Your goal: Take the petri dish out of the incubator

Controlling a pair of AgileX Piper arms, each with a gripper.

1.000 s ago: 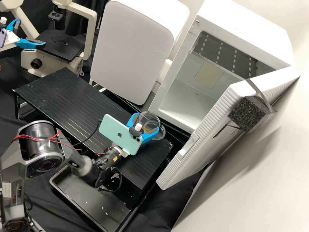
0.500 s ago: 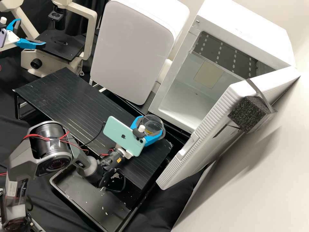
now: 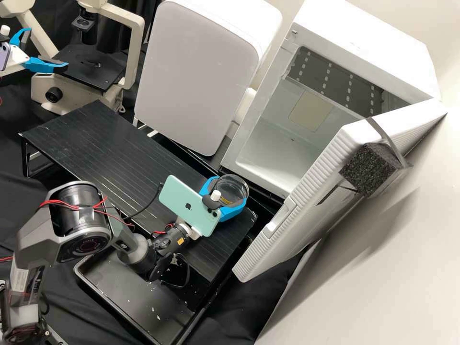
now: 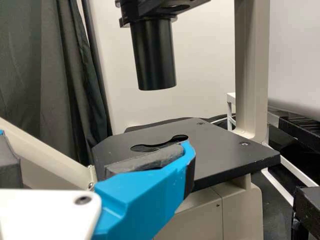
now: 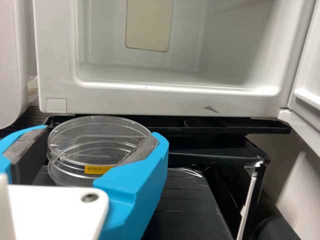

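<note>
In the high view my right gripper [image 3: 229, 195] is shut on the clear round petri dish [image 3: 233, 186], above the black platform's right end and outside the incubator [image 3: 369, 52]. In the right wrist view the dish [image 5: 100, 135], with a small yellow label, sits between the two pads of my right gripper [image 5: 102, 137], in front of the incubator's opening [image 5: 165, 92]. At the high view's upper left my left gripper [image 3: 47, 49] stands open beside the microscope stage. The left wrist view shows my left gripper [image 4: 92, 150] with nothing between its fingers.
The incubator door [image 3: 302, 201] hangs wide open to the right, with a black foam block [image 3: 369, 170] on it. A white appliance [image 3: 196, 76] stands behind the black platform [image 3: 105, 148]. The microscope [image 3: 91, 72] is at upper left, a dark tray [image 3: 139, 292] in front.
My right gripper has moved a little right and toward the front in the high view, carrying the petri dish farther from the incubator's opening. The left gripper has kept still.
</note>
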